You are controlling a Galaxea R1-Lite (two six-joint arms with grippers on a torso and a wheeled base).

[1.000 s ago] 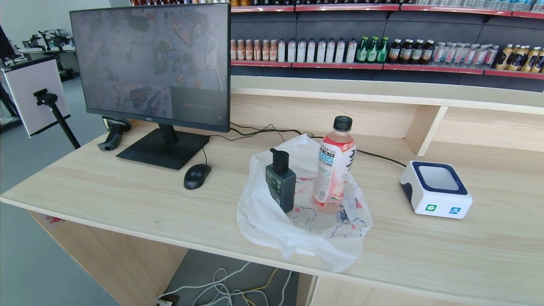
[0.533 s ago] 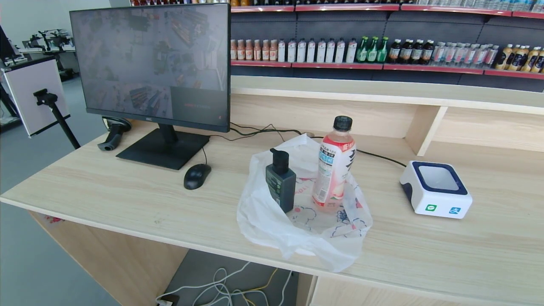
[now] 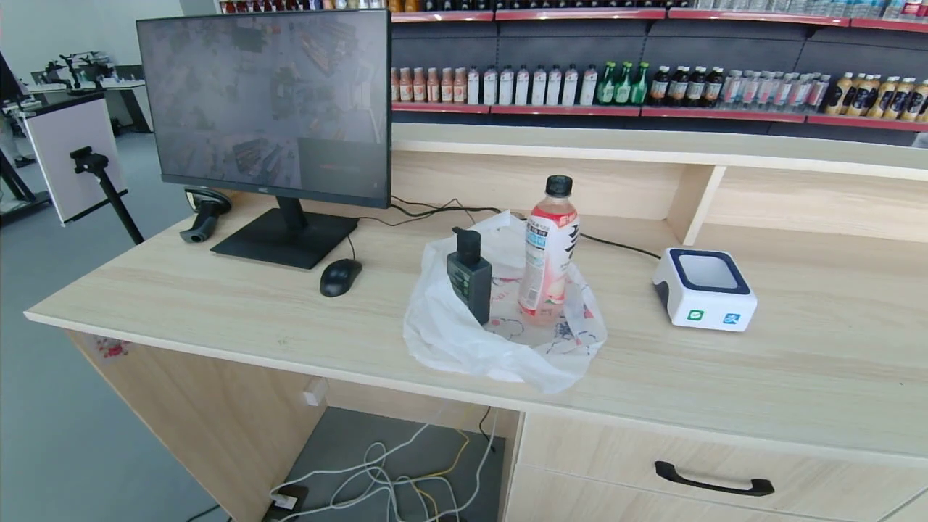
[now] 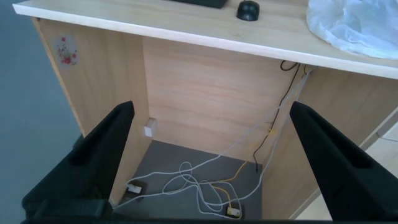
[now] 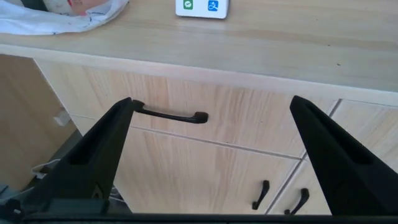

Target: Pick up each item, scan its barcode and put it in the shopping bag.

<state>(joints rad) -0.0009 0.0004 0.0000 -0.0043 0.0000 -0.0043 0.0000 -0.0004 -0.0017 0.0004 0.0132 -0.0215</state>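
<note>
The likeliest slip is at the grasp. The tall pink drink bottle with the black cap [image 3: 547,250] and the squat dark grey pump bottle [image 3: 469,279] stand upright, near each other, on the crumpled white plastic shopping bag [image 3: 464,341]. A finger sliding in between them could knock the neighbour over, and the slim pink one would tip most easily if it were pushed high up. The loose film rises around both bases, so a low pinch may catch plastic along with a bottle and drag the whole bag across the pale wooden bench [image 3: 217,304]. I cannot tell whether the bottles are truly inside the bag or only resting on its spread sheet. If they already sit inside, lifting one out to reach the white box scanner with the dark blue rim [image 3: 703,290] risks pulling the bag with it. Both arms also hang low in front of the bench, so a careless rise could strike its front edge or the black drawer handle [image 5: 169,116]. The left jaws stand wide apart and hold nothing, facing the open space under the bench where loose cables [image 4: 205,186] lie. The right jaws are likewise spread and empty, facing the drawer front. Both bottles are up on the bench top, well apart from and above either pair of jaws.
</note>
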